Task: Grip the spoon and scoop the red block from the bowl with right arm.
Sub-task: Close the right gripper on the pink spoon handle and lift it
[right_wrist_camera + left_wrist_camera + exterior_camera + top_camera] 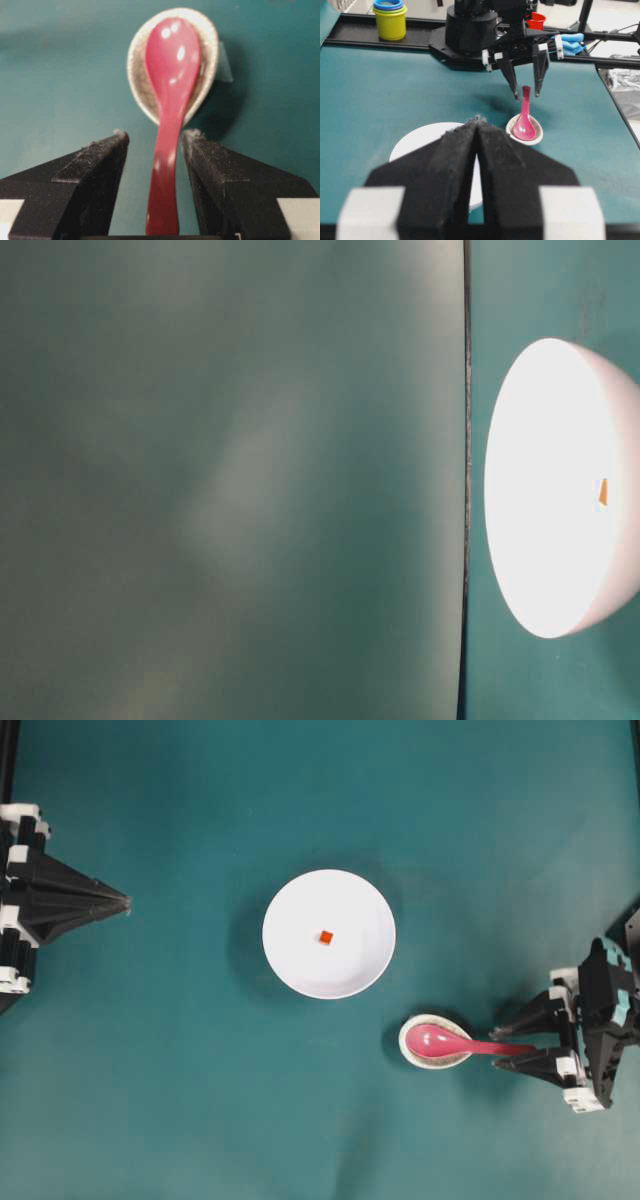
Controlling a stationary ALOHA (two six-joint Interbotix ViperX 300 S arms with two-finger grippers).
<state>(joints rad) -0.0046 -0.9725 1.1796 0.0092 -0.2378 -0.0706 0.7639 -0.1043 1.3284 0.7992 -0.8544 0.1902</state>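
The left claw (pixel 125 903) rests pinched together, far from the white bowl (pixel 290 955) holding the red block (pixel 326 937). Right of the bowl, the pink spoon (pixel 455 1043) lies head in a small speckled dish (pixel 412 1030), handle running rightward between the spread jaws of the right claw (pixel 510 1044), which is clearly the nearer and not yet gripping.

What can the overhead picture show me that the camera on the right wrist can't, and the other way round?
Of the two, only the overhead view shows the white bowl with the red block inside, and the left gripper shut at the left edge. Only the right wrist view shows up close that the right gripper is open, with visible gaps between its fingers and the handle. Both show the pink spoon, its head resting in the small speckled dish, on the teal table.
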